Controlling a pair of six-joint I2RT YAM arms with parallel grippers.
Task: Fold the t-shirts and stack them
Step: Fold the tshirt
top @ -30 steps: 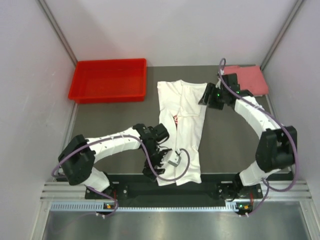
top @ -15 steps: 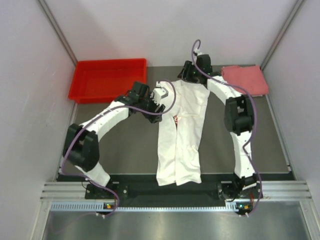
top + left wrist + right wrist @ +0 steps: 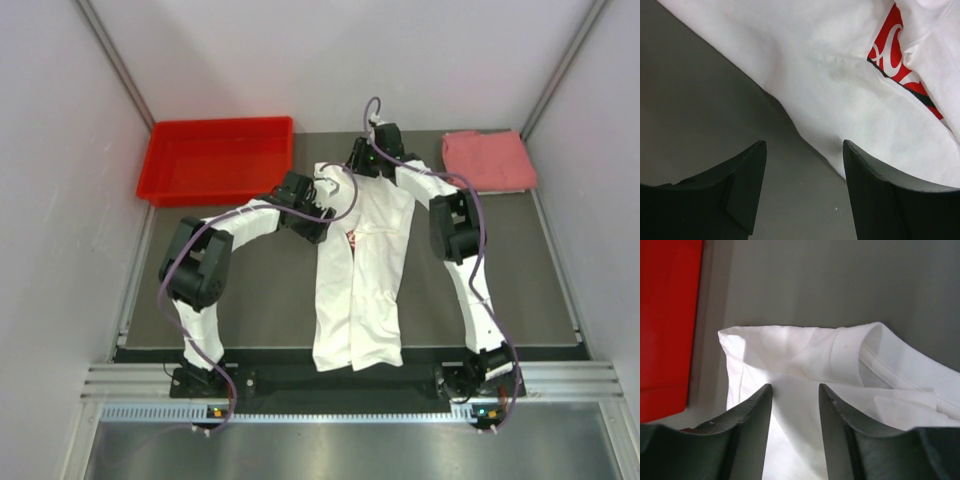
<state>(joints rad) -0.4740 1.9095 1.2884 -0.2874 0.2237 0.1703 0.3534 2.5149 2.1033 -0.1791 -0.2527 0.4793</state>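
Observation:
The white t-shirt (image 3: 358, 290) lies folded into a long strip down the middle of the table, with a bit of its red logo (image 3: 352, 237) showing. The pink-red folded t-shirt (image 3: 486, 160) lies at the back right. My left gripper (image 3: 322, 200) is open and low over the table at the white shirt's left edge (image 3: 840, 100). The logo (image 3: 892, 50) shows just beyond it. My right gripper (image 3: 358, 165) is open above the shirt's far end, over the collar corner (image 3: 790, 355). Neither gripper holds cloth.
A rigid red plastic bin (image 3: 220, 158) stands at the back left; its side shows in the right wrist view (image 3: 665, 315). Grey table (image 3: 250, 290) lies on both sides of the white shirt. White walls close in the back and sides.
My left gripper has gone from the shirt's near end up to its upper left edge. My right gripper has swung left from near the pink-red shirt to the white shirt's collar end.

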